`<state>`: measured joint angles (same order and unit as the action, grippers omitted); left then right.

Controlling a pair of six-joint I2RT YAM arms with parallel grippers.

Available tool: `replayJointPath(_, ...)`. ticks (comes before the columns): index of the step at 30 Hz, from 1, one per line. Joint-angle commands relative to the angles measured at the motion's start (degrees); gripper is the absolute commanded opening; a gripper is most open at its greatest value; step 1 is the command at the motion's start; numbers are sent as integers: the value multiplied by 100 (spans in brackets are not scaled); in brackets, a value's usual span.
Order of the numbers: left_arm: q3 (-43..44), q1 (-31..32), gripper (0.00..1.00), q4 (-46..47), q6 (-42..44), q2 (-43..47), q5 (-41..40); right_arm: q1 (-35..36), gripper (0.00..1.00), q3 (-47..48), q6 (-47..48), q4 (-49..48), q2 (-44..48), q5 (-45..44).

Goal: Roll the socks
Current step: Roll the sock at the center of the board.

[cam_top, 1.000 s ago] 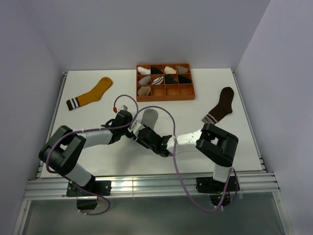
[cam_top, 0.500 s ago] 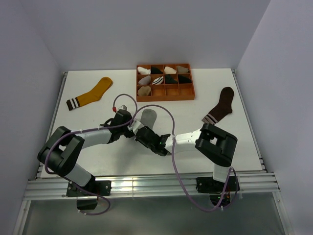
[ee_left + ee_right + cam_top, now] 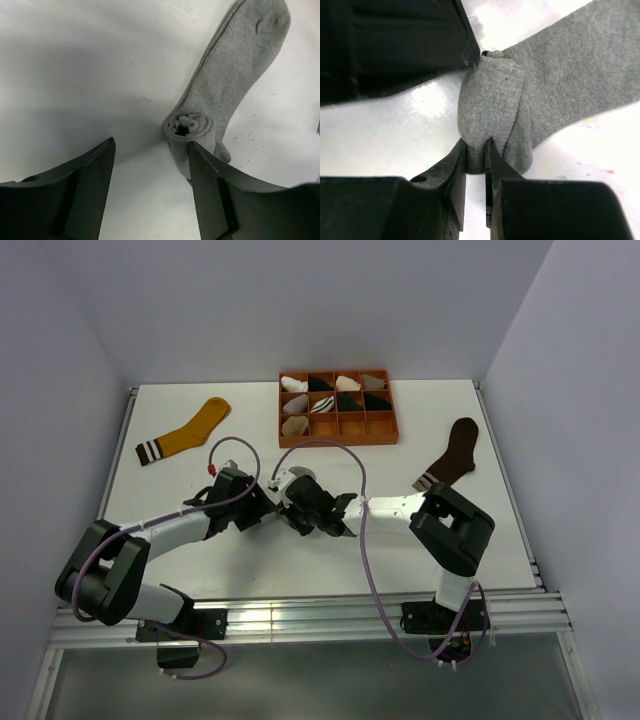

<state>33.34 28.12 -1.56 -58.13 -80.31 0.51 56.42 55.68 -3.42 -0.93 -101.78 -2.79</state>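
The grey sock (image 3: 240,70) lies mid-tabletop (image 3: 75,60), its near end wound into a roll (image 3: 492,107); the right jaws are pinched on the roll's edge; the left jaws stand apart just beside it; best to grip firmly and turn evenly toward the toe.

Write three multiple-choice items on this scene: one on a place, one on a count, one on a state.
1. The mustard sock lies: A) left of the tray; B) inside the tray; C) under an arm.
2. Socks outside the tray: A) one; B) five; C) three.
3. The grey sock is: A) flat; B) partly rolled; C) fully rolled.
A: the top view shows it there.
C: mustard, grey and the brown sock.
B: the right end effector pinches a roll at one end; the rest lies flat.
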Motion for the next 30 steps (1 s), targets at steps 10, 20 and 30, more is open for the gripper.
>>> replayJointPath(10, 75, -149, 63, 340, 337, -9, -104, -343, 0, 742, 78, 1710, -114, 1623)
replayJointPath(20, 823, -149, 34, 850, 601, -1443, 396, -387, 0, 857, 228, 1710, -211, 1966)
replayJointPath(30, 876, -131, 15, 1149, 750, -1944, 643, -816, 0, 1207, 437, 1991, -553, 3222)
